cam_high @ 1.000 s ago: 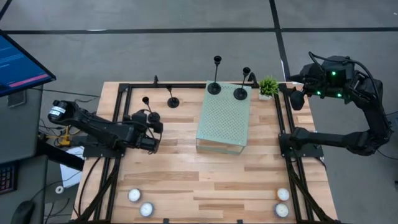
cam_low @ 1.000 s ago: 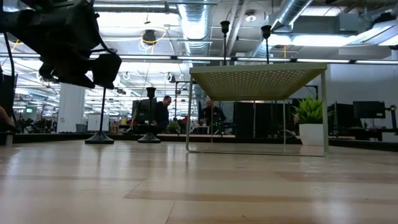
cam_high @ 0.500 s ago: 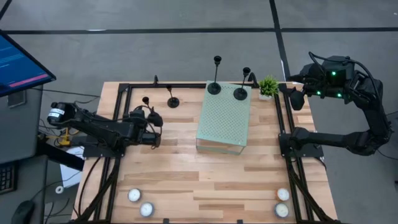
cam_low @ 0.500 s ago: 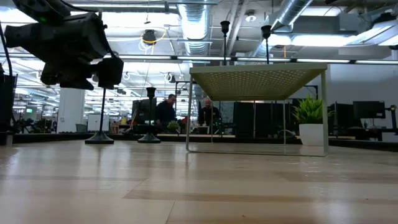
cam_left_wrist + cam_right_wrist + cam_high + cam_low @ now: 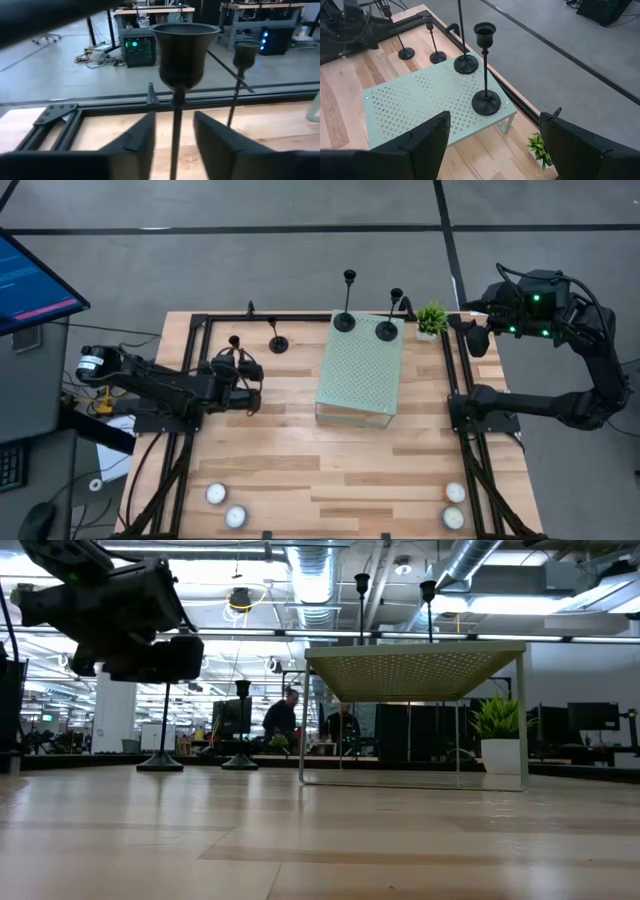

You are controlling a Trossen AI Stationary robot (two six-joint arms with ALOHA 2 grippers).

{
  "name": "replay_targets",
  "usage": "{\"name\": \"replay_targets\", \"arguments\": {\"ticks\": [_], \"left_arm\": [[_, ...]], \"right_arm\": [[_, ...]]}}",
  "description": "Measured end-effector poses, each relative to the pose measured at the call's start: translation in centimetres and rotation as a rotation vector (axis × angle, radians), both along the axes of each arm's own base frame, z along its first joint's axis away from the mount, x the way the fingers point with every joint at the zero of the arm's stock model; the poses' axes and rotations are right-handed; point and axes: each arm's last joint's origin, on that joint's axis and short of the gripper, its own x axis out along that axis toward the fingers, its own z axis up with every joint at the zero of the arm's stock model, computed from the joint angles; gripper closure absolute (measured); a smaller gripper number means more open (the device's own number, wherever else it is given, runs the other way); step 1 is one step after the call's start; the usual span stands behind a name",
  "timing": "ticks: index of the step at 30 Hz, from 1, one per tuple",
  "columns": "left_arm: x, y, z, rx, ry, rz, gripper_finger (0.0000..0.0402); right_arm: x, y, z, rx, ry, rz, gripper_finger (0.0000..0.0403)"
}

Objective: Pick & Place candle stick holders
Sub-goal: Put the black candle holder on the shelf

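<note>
Four black candle stick holders show. One [image 5: 235, 342] stands on its disc base [image 5: 160, 762] on the table at the far left; a shorter one [image 5: 277, 343] stands just right of it. Two taller ones [image 5: 345, 320] [image 5: 387, 330] stand on the green perforated stand [image 5: 360, 370]. My left gripper [image 5: 240, 363] is open, its fingers [image 5: 142, 142] on either side of the first holder's thin stem [image 5: 175, 125] below the cup [image 5: 184, 52], with gaps on both sides. My right gripper [image 5: 478, 338] is wide open and empty [image 5: 502, 150], raised beyond the table's far right corner.
A small green potted plant [image 5: 432, 318] stands at the far right beside the stand. White tealights lie near the front corners [image 5: 216, 494] [image 5: 455, 493]. A black frame rail [image 5: 290, 317] runs along the far edge. People show in the room behind [image 5: 285, 720].
My left gripper has gone toward the table's far edge, up to the leftmost candle stick holder, and now has its stem between its fingers. The holders have stayed where they were.
</note>
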Motion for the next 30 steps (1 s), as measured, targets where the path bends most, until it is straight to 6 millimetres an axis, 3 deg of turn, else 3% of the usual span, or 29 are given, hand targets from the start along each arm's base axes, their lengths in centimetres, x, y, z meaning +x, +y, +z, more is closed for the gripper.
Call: {"name": "replay_targets", "arguments": {"ticks": [6,17,30], "left_arm": [[0.0,0.7,0.0,-0.022,0.01,0.033,0.0383],[0.2,-0.1,0.8,-0.074,-0.005,-0.059,0.039],[3.0,-4.2,11.8,-0.02,-0.059,-0.498,0.039]], "right_arm": [[0.0,0.0,0.0,0.002,-0.002,-0.002,0.0106],[0.0,0.0,0.0,0.007,-0.006,-0.006,0.0106],[0.0,0.0,0.0,0.0,0.0,0.0,0.0106]]}}
